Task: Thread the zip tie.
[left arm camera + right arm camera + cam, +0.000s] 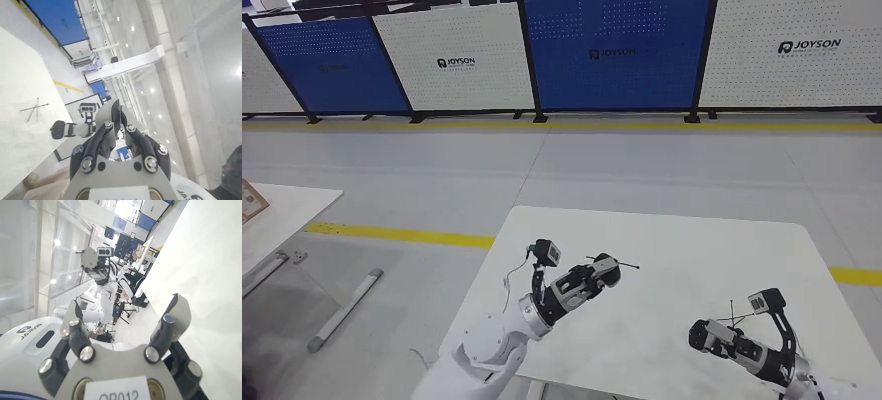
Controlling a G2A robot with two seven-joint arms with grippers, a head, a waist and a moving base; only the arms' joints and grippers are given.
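Left end effector (604, 266) is clamped on the thin black zip tie (119, 116), held above the white desk (692, 240). Right end effector (125, 301) has its fingers apart, over the desk's near right part.

A thin black zip tie (630, 265) shows against the plain white tabletop (712, 250). Both the left gripper (118, 111) and right gripper (125, 300) are pale grey metal with black links and pads. Dotted wall panels (617, 50) alternate blue and white; the grey floor (442, 170) carries a yellow stripe (392, 234).
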